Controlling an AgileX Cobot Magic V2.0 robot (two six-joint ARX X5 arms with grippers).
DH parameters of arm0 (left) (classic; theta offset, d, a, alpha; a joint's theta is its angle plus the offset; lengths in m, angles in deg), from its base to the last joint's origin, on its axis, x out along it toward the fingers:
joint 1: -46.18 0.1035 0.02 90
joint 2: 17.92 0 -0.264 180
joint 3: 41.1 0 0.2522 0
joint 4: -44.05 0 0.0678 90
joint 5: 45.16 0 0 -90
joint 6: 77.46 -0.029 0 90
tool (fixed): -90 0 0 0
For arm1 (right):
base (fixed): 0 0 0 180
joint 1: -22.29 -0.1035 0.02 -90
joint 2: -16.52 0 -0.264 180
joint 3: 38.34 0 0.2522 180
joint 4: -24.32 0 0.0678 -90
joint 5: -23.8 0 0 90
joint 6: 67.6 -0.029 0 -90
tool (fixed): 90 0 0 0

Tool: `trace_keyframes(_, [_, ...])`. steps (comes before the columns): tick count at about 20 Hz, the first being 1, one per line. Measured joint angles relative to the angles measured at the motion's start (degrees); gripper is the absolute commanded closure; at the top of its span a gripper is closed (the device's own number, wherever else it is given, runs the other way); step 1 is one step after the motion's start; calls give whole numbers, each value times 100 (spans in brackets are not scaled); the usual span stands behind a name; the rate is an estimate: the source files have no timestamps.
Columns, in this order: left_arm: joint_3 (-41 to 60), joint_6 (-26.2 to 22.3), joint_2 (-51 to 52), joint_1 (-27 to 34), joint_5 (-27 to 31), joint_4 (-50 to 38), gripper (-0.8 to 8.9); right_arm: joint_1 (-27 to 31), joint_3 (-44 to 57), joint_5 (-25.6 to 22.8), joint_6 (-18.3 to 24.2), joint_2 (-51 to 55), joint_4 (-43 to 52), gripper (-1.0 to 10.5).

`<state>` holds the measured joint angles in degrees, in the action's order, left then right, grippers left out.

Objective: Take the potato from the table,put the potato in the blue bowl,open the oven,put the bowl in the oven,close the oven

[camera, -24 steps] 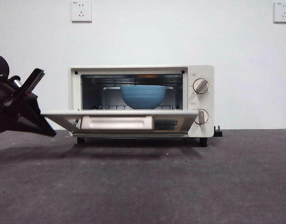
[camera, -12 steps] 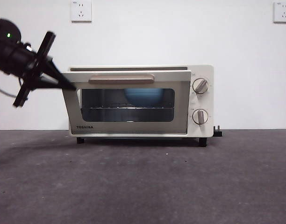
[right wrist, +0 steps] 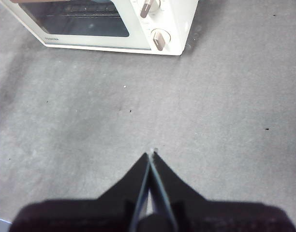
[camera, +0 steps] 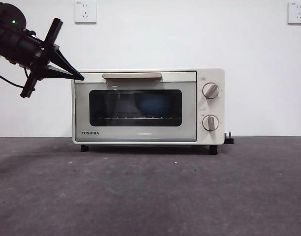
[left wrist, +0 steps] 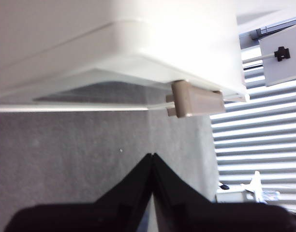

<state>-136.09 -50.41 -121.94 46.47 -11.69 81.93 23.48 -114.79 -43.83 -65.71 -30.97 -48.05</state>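
Observation:
The cream-white oven (camera: 140, 136) stands on the table (camera: 150, 191) with its door shut and its beige handle (camera: 132, 75) along the top. Through the dark glass the blue bowl (camera: 156, 105) shows dimly on the rack. The potato is hidden. My left gripper (camera: 79, 77) is shut and empty, its tip by the oven's upper left corner. The left wrist view has the left gripper (left wrist: 153, 157) just off the oven (left wrist: 114, 43), near the handle's end (left wrist: 196, 99). My right gripper (right wrist: 151, 155) hangs shut over bare table in front of the oven (right wrist: 104, 24).
Two round knobs (camera: 211, 90) (camera: 210, 123) sit on the oven's right panel. A black plug (camera: 229, 139) lies behind its right foot. Wall sockets (camera: 85, 11) are mounted high on the white wall. Dark grey table stretches in front of the oven.
The oven door swung up from flat open to fully shut. The left gripper rose from beside the lowered door to the oven's upper left corner.

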Motion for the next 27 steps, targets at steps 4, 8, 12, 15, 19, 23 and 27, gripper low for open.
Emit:
trace_keyframes(4, [2,-271,90,-9,-42,719,821,0,0,0,0,-2,-7,958])
trace_keyframes(8, [2,-1084,887,-15,337,1663,821,0,0,0,2,-2,-48,958])
trace_keyframes(12, [2,-2039,2024,-15,1078,2656,821,0,0,0,2,-2,-190,958])
trace_keyframes(15, [2,-2474,3027,-15,1792,2990,821,0,0,0,2,-2,-229,957])
trace_keyframes(19, [2,-2778,4232,-26,3180,3246,821,0,0,-15,2,0,-275,946])
trace_keyframes(23, [2,-2804,5053,-63,4356,3283,818,0,0,-365,4,-2,-286,946])
trace_keyframes(27, [0,-2787,5300,-66,4524,3783,818,0,0,-688,4,-2,-289,946])
